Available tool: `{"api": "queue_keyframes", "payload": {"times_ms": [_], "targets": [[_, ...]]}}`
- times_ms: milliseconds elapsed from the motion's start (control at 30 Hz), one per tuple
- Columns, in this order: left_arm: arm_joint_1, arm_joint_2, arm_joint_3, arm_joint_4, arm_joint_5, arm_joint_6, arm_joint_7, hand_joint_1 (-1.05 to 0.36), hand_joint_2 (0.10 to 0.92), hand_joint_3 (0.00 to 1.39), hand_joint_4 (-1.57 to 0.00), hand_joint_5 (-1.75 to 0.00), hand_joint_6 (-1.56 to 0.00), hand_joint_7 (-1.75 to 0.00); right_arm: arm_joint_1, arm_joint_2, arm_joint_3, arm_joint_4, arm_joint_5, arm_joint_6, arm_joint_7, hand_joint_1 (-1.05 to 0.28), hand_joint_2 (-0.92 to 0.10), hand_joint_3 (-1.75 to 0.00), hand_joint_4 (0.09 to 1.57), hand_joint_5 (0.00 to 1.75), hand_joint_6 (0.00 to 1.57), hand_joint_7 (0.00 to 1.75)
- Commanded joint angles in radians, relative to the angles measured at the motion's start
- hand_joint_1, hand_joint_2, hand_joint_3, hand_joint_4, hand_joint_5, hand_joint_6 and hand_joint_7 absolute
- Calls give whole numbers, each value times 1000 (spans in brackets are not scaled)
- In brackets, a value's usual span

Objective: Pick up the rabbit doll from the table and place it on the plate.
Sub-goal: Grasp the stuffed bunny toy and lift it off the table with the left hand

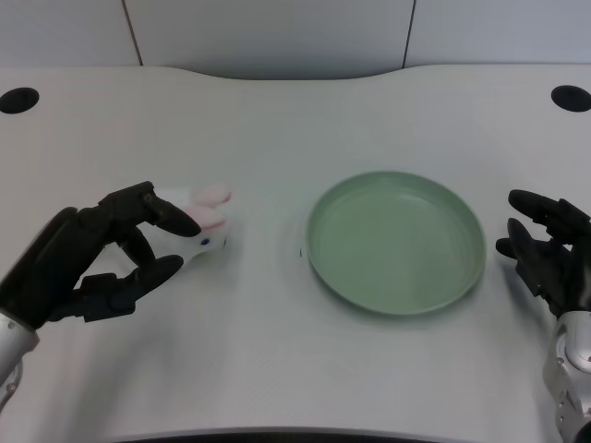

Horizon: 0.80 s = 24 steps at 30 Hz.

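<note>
The white rabbit doll (pixel 205 231) with pink ears lies on the table left of centre, head toward the plate. My left hand (pixel 92 258) has come over its rear half. The fingers (pixel 148 205) arch across the top of the body and the thumb lies in front of it. They are only partly open, and the doll rests on the table. Most of its body and tail is hidden behind the hand. The light green plate (pixel 397 242) stands empty to the doll's right, about a hand's width away.
My right hand (pixel 547 258) rests idle at the right edge, just beyond the plate's rim. Two dark round holes (pixel 18 100) (pixel 571 98) mark the table's far corners. The table's front edge runs along the bottom of the picture.
</note>
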Motion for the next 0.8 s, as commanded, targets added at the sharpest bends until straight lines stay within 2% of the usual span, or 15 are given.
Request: {"api": "queue_keyframes", "payload": {"times_ms": [33,67,133,233,267,333,400,433,467,567,667,733,800], "targets": [[-11,52,-14,-55,90,-20,50,-662,921,362,-298,-1419,-330,-747,6,-6,2,-7,-3,3,-14,-314,-921,-219,706,890,749,456],[-19,60,-17,-61,114,-32,64,-683,921,311,-234,-1380,-301,-707,7,-6,1,-4,-2,-2,-13,-310,-921,-216,704,891,752,456],[-45,81,-27,-64,159,-55,90,-697,921,255,-127,-1332,-263,-655,7,-3,-5,-2,7,-9,0,-301,-921,-215,681,879,754,457],[-64,98,-37,-60,197,-64,114,-698,921,224,-17,-1283,-232,-615,6,-4,-5,-1,6,-4,-1,-301,-921,-220,667,872,754,456],[-79,115,-44,-61,236,-67,126,-703,921,222,-8,-1213,-213,-598,5,-3,-8,-2,9,-1,1,-301,-921,-220,666,870,753,456],[-98,136,-54,-62,284,-70,145,-717,921,222,-1,-960,-169,-538,4,-2,-12,-3,13,1,5,-297,-921,-216,663,868,752,456],[-134,158,-69,-52,317,-54,141,-719,921,223,0,-908,-163,-522,1,-2,-12,0,10,4,1,-296,-921,-215,663,868,752,456],[-163,174,-81,-41,336,-39,131,-781,921,208,1,-589,-127,-364,-1,-3,-11,2,7,6,-4,-298,-921,-207,685,880,755,455],[-184,186,-91,-33,349,-28,125,-806,921,206,1,-472,-124,-290,-2,-3,-10,3,4,8,-8,-299,-921,-203,693,885,757,453],[-272,228,-143,19,407,35,75,-872,921,195,1,-253,-78,-184,-3,-4,-12,6,7,6,-1,-304,-921,-193,695,889,761,449],[-329,250,-188,69,435,68,44,-910,921,195,-2,-220,-73,-161,-4,-1,-19,4,17,7,13,-310,-921,-189,683,890,762,445],[-382,259,-233,123,464,102,8,-941,921,189,-1,-196,-61,-146,-4,0,-20,2,19,11,12,-316,-921,-186,683,897,764,445],[-433,258,-277,174,489,144,-34,-986,921,178,1,-108,-30,-118,-2,-1,-15,1,13,10,4,-329,-921,-180,696,913,767,445]]}}
